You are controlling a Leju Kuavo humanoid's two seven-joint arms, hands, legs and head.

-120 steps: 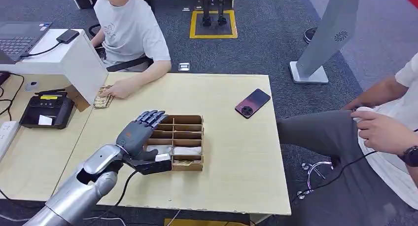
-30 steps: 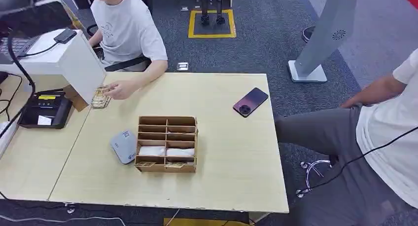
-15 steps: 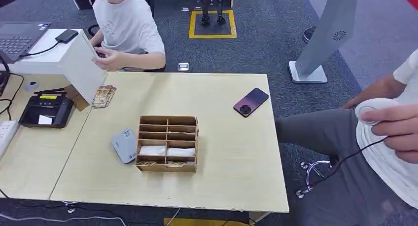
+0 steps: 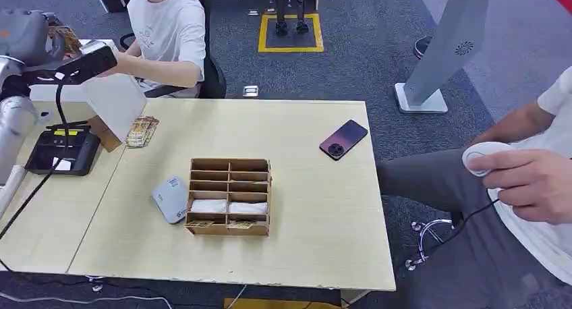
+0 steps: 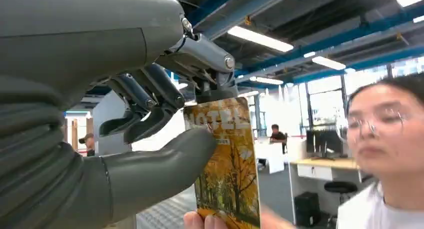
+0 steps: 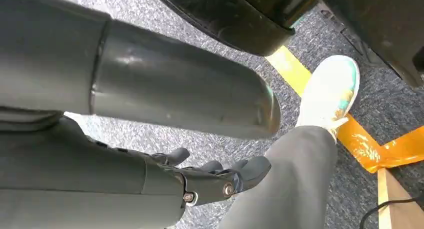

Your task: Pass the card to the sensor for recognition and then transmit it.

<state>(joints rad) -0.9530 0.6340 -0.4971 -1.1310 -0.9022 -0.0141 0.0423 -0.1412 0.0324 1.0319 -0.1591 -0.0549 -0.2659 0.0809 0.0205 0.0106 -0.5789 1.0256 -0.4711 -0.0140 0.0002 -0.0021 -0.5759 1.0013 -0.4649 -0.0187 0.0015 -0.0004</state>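
**Robot body: surfaces and fittings**

Left arm [image 4: 15, 123]: smooth silver cylindrical casing, with a black cable [image 4: 40, 177] trailing along it. Left hand [image 5: 150, 139]: grey ribbed cover at the wrist, a thick matte grey thumb [image 5: 155, 171], darker slender fingers [image 5: 150, 96], and a bare metal link fixed with a round silver screw [image 5: 229, 62]. Right hand [image 6: 200, 181]: glossy grey cylindrical thumb, dark fingers [image 6: 250, 169] with rounded tips, small silver screw heads [image 6: 227, 190] at the knuckles.
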